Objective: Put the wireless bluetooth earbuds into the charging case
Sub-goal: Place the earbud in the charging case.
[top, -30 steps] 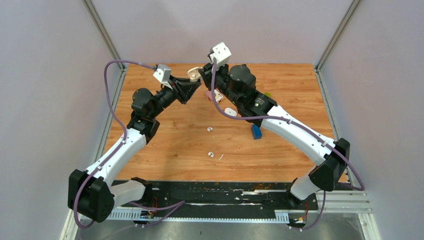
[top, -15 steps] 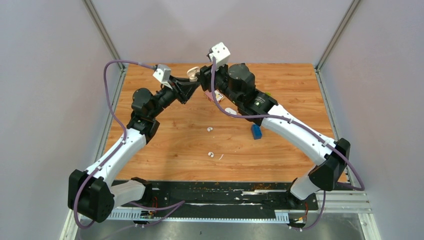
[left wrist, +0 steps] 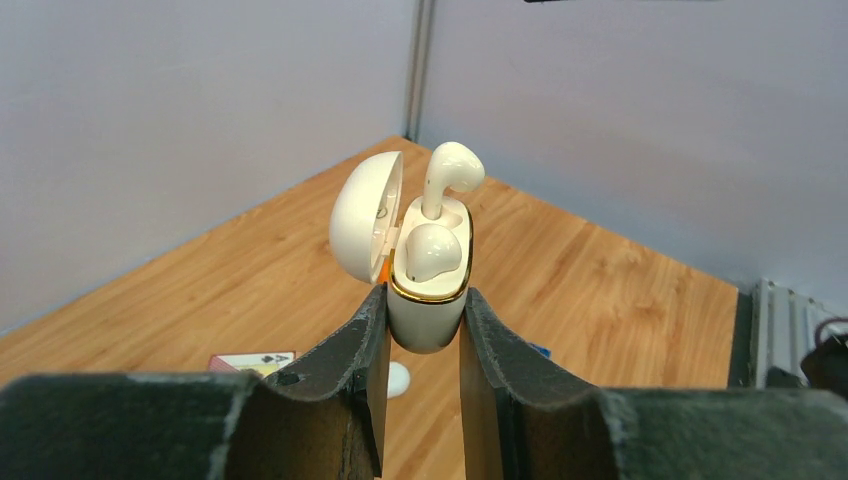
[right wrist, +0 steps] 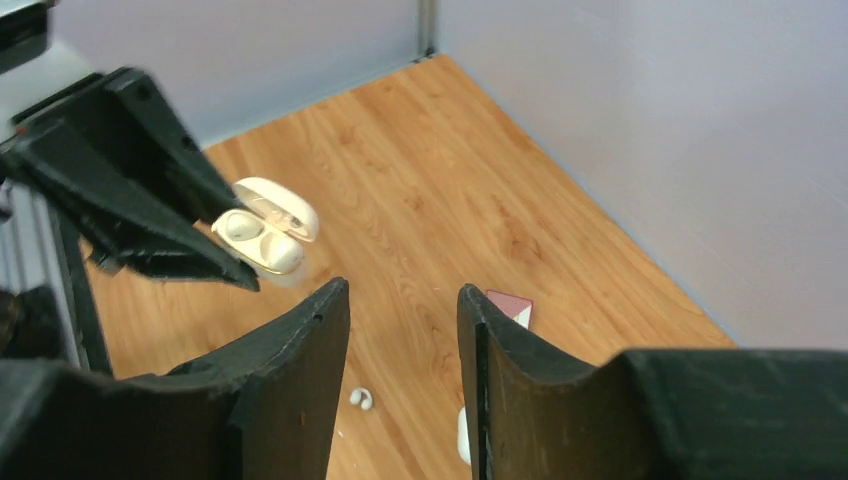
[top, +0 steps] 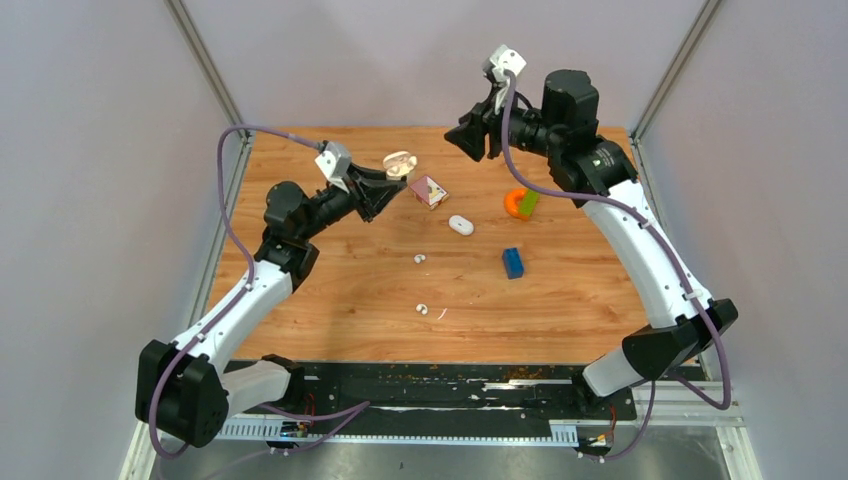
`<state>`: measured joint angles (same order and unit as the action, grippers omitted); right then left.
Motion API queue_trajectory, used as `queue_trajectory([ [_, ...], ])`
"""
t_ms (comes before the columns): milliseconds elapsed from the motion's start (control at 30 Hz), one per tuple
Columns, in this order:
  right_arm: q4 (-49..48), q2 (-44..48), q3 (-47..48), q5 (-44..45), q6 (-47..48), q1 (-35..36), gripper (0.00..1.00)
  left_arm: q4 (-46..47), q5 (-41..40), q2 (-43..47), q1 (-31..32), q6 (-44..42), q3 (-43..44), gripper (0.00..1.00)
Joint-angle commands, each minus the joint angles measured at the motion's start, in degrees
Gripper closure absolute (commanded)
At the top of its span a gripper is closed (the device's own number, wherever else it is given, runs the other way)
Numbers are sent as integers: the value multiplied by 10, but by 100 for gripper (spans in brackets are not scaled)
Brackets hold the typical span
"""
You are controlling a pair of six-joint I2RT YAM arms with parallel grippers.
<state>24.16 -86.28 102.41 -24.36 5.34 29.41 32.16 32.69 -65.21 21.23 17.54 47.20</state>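
Observation:
My left gripper (top: 390, 180) (left wrist: 423, 295) is shut on the cream-white charging case (top: 401, 165) (left wrist: 425, 320) and holds it above the table with its lid (left wrist: 362, 215) open. One cream earbud (left wrist: 450, 175) stands up out of the far socket with its stem down. A second earbud (left wrist: 432, 250) sits in the near socket. My right gripper (top: 463, 137) (right wrist: 402, 290) is open and empty, raised at the back, well to the right of the case (right wrist: 262, 238). Two tiny white curved pieces (top: 420, 258) (top: 423, 309) lie on the table.
A playing-card box (top: 428, 190), a plain white oval pebble (top: 461, 225), an orange ring with a green block (top: 520, 203) and a blue block (top: 513, 263) lie on the wooden table. A thin white sliver (top: 441, 313) lies beside the nearer curved piece.
My right gripper has pulled away from the case, up and to the back right, and is open. My left gripper has shifted slightly nearer with the open case.

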Motion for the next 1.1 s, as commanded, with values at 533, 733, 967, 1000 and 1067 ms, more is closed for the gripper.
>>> queue_trajectory([
  [533,351,6,28,-106,549,138,76,-44,190,53,-4,-119,-54,100],
  [733,369,9,51,-95,575,144,77,-68,198,58,-3,-142,-52,100],
  [967,347,15,31,-69,601,144,71,-71,202,59,-1,-147,-53,100],
  [1000,341,13,31,-71,595,144,71,-72,203,59,0,-147,-53,100],
  [1067,340,3,38,-70,586,145,71,-73,201,60,0,-146,-53,100],
])
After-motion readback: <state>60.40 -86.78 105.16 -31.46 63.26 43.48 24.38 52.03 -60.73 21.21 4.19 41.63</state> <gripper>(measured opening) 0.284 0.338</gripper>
